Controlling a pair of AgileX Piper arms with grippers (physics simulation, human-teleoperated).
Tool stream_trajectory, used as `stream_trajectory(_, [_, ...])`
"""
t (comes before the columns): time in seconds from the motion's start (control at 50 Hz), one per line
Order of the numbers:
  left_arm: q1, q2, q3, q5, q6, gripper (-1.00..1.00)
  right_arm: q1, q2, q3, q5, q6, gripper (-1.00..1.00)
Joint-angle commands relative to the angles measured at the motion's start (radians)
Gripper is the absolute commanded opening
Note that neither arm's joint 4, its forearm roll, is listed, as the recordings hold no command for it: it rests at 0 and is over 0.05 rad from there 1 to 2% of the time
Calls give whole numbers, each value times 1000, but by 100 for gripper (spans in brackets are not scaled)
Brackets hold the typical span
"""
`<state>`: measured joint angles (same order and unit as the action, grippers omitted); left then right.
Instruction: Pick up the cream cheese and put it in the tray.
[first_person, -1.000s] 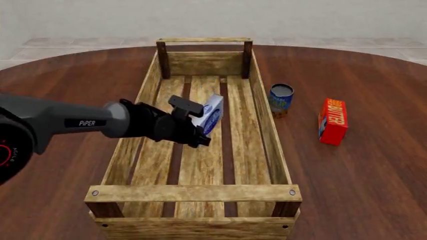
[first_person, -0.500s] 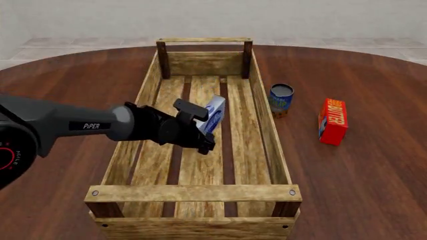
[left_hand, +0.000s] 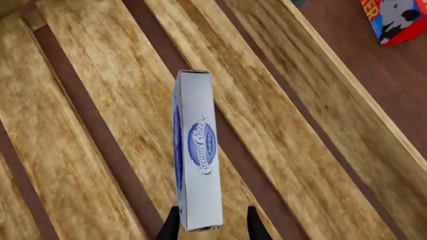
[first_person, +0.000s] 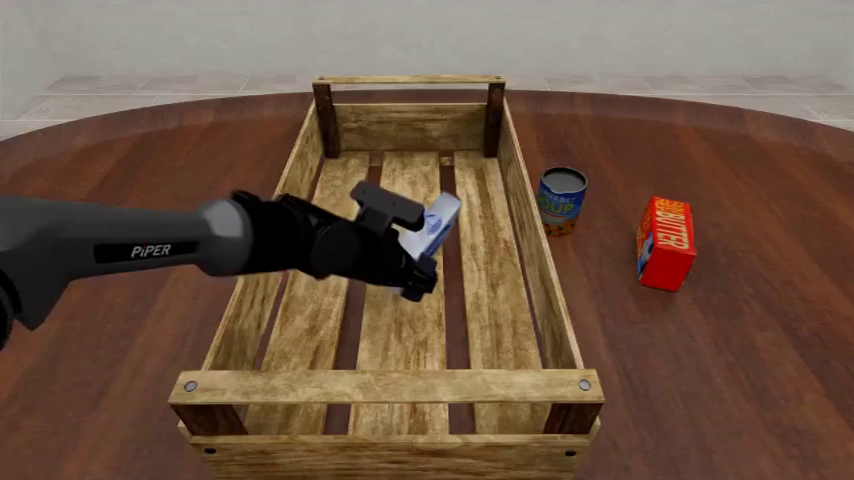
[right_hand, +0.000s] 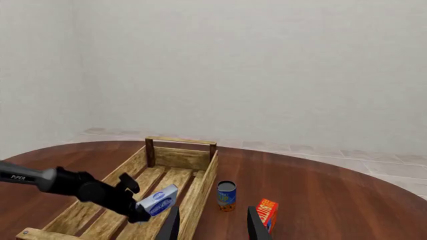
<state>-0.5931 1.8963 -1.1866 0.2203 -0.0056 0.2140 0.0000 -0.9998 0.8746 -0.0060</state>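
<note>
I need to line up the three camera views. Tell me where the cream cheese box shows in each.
Front view: cream cheese centre, in the left gripper, over the tray.
Left wrist view: centre, upright between the fingers.
Right wrist view: lower left.
Shared landmark: the tray's slats.

Tray (first_person: 523, 262): light unfinished wood, rough grain, matt; darker corner posts.
Tabletop (first_person: 747, 360): dark reddish wood planks, smooth, slight sheen.
Cream cheese (left_hand: 197, 150): white-grey printed carton, smooth.
Butter box (first_person: 665, 241): red-orange printed carton.
Can (first_person: 562, 200): metal top, blue label.
Left arm (first_person: 120, 250): grey and black matt plastic.
</note>
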Motion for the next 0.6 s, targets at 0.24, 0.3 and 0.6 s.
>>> stream_trajectory(0.24, [3,-114,3,73,56,100,7,0,2,-1,-1,100])
stream_trajectory(0.3, [-1,-122,7,73,52,100,8,0,2,0,0,100])
stream_trajectory(0.6, [-19,-207,16,121,60,100,15,0,8,-3,-2,100])
